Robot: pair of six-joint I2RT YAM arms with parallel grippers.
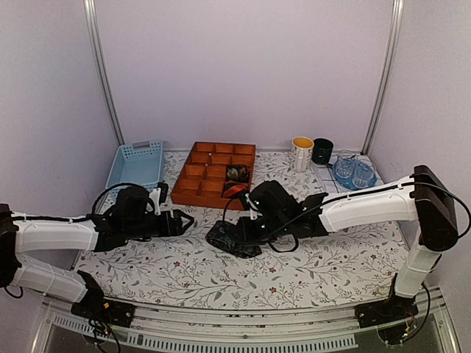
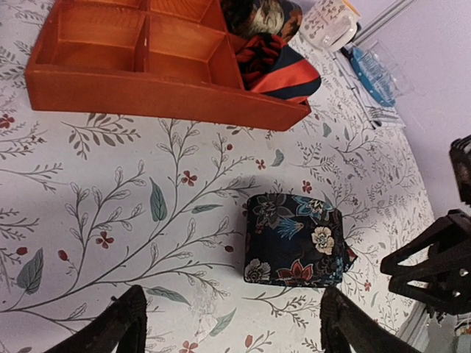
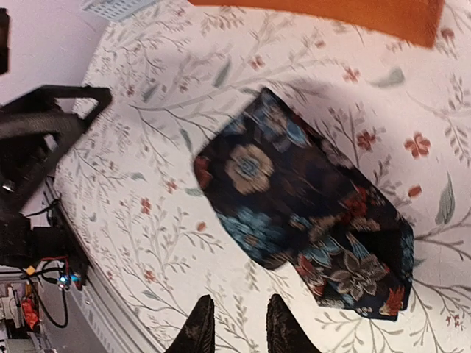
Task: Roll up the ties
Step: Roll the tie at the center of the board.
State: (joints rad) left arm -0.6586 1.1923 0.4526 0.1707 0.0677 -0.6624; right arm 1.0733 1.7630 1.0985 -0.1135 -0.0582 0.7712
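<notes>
From the left, the left claw (image 2: 231, 309) hangs low over the flowered desk (image 1: 147, 272) with its fingers spread wide and nothing between them. It faces the dark floral tie (image 2: 294, 239), which lies ahead of it and a little to its right, with bare cloth in the gap. That tie sits on the desk just in front of the wooden compartment tray (image 1: 193, 180), gathered into a short flattened bundle rather than a tight coil. A red-and-black tie (image 2: 280, 70) is already tucked into the tray's near corner compartment. In the right wrist view the bundle's long axis runs on a slant, from upper left down to lower right, so it lies across the claw's line of approach rather than along it. Further right, the right claw (image 3: 239, 309) is plainly the nearer one, poised just short of the tie's near edge. Its fingers are drawn almost together with only a slim gap, and they grip nothing. To my eye the next grab falls to the right arm, which would need to open wider first.
</notes>
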